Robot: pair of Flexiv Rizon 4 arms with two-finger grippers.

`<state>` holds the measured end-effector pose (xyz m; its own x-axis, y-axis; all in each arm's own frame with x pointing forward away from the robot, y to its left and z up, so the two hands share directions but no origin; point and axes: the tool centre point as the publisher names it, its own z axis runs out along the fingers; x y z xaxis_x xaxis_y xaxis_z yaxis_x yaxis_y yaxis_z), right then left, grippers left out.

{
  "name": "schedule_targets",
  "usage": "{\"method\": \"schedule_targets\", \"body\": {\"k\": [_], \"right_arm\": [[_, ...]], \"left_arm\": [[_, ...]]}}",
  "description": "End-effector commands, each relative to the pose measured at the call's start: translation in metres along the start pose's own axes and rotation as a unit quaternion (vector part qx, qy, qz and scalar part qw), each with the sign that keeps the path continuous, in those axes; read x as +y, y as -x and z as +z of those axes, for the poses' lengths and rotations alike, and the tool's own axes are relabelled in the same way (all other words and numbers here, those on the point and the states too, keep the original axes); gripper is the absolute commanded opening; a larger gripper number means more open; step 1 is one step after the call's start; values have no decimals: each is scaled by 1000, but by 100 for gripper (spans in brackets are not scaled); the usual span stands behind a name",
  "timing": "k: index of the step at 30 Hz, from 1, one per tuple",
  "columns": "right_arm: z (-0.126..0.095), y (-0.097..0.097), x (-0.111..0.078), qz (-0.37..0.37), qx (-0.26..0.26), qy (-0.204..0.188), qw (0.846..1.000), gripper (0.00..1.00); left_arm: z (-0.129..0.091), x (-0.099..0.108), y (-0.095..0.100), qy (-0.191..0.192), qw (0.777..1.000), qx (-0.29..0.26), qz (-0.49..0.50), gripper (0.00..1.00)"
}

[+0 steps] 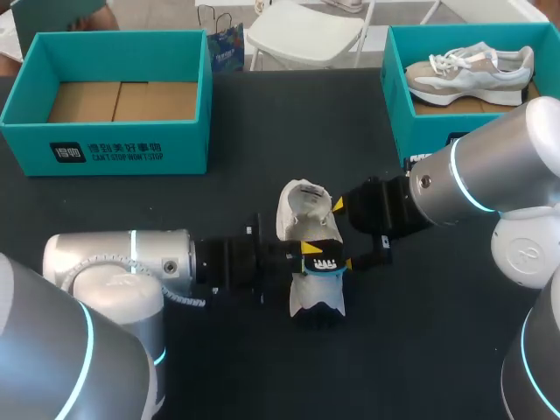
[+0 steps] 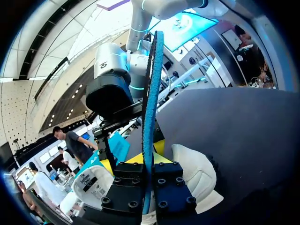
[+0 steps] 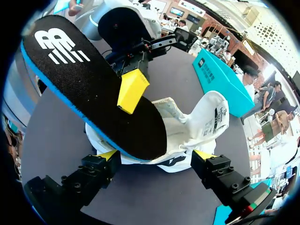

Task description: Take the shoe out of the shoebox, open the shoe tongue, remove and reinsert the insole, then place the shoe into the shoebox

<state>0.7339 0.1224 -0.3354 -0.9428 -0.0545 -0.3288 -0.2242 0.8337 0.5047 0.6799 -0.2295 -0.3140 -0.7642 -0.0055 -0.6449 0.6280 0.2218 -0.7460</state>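
Arms are meeting over the middle of the table (image 1: 262,114), the left arm (image 1: 122,262) lying level and the right arm (image 1: 490,175) angling in. The left gripper (image 2: 149,157) is pinching the black insole (image 3: 84,89) tight. The right gripper (image 3: 157,157) is clamping the white shoe (image 3: 201,122) by both sides, and the insole's lower end is resting at the shoe's opening.

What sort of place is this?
Probably a robot test table for handling shoes: an empty teal shoebox, a second shoebox with a sneaker, and the left gripper holding an insole.
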Motion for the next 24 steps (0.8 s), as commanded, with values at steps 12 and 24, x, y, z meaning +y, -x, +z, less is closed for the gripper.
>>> {"method": "schedule_targets", "body": {"k": [12, 24], "right_arm": [[0, -1, 0, 0, -1, 0, 1000, 100], [0, -1, 0, 0, -1, 0, 1000, 100]], "left_arm": [[11, 34, -1, 21, 1000, 7, -1, 0], [0, 68, 9, 51, 999, -8, 10, 0]]}}
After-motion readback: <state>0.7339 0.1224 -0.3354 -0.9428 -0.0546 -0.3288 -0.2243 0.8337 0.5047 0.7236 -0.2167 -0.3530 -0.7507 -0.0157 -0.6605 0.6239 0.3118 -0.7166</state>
